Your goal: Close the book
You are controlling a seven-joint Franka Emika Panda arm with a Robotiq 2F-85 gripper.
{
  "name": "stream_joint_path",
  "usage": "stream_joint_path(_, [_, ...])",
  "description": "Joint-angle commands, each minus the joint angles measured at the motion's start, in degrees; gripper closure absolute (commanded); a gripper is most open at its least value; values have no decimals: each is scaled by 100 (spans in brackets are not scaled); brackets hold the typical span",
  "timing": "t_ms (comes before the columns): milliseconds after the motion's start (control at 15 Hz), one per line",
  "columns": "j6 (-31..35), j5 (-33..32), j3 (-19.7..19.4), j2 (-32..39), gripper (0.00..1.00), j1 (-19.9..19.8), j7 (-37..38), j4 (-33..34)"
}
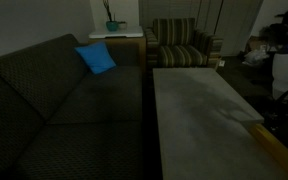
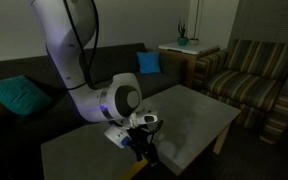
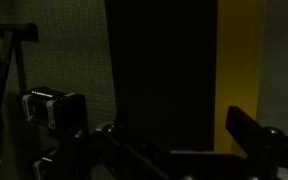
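Ahead of the gripper (image 2: 144, 145), the long tabletop (image 2: 189, 112) gives open room along its whole length. The sofa (image 2: 44, 75) runs close along one side of it (only a narrow dark gap shows between them). The striped armchair (image 2: 259, 75) blocks the way beyond the far end.

Cams: two ext. views at mid-range, wrist cam close in.
In an exterior view, cam looks lengthwise down table (image 1: 199, 100) twd striped armchair (image 1: 179, 45); in an exterior view w/ arm (image 2: 79, 60) up front, faces across it. Both share table, sofa (image 1: 44, 95), blue cushion (image 1: 96, 58). Wrist view: v. near, dark.
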Motion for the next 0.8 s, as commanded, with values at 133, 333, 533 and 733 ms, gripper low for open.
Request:
stream_joint_path(133, [486,395,-247,249,0,217,-1197,37])
stream_joint_path(333, [650,530,-254,434,0,10,-1936,162])
stream_joint_path(533, [553,857,-190,556,0,-379,-2395,309])
stream_joint_path(733, [405,1231,0,597,0,-945,-2754,502])
